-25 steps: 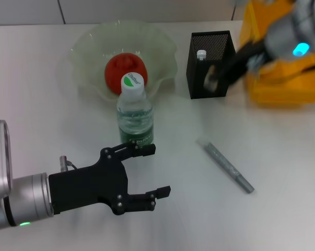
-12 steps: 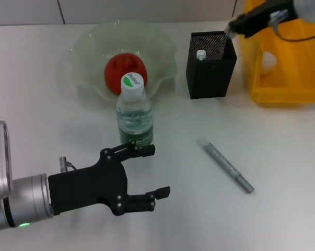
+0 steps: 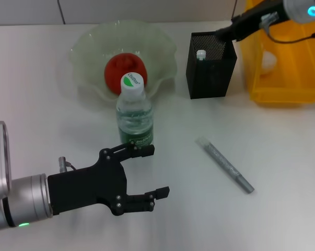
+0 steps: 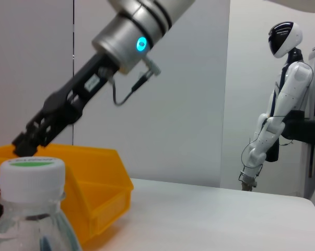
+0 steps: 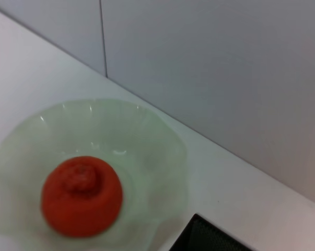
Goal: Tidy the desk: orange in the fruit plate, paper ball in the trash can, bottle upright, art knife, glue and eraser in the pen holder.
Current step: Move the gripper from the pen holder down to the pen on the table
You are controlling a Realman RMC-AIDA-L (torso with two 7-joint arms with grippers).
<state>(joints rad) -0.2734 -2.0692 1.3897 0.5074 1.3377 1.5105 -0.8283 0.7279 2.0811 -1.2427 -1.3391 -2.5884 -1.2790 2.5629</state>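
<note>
- Orange [image 3: 125, 71]: red-orange, plain.
- Fruit plate [image 3: 92, 44]: pale translucent green, with a scalloped rim.
- Bottle [image 3: 134, 120]: clear, with a white cap topped green and a green label.
- Pen holder [image 3: 211, 78]: black mesh.
- Glue [image 3: 200, 54]: white cap showing inside the holder.
- Art knife [image 3: 225, 165]: silver-grey.
- Trash can [image 3: 288, 89]: yellow-orange.
- Paper ball [image 3: 268, 60]: white.
- Left gripper [image 3: 147, 171]: matte black on a silver wrist.
- Desk [image 3: 282, 157]: plain white.
</note>
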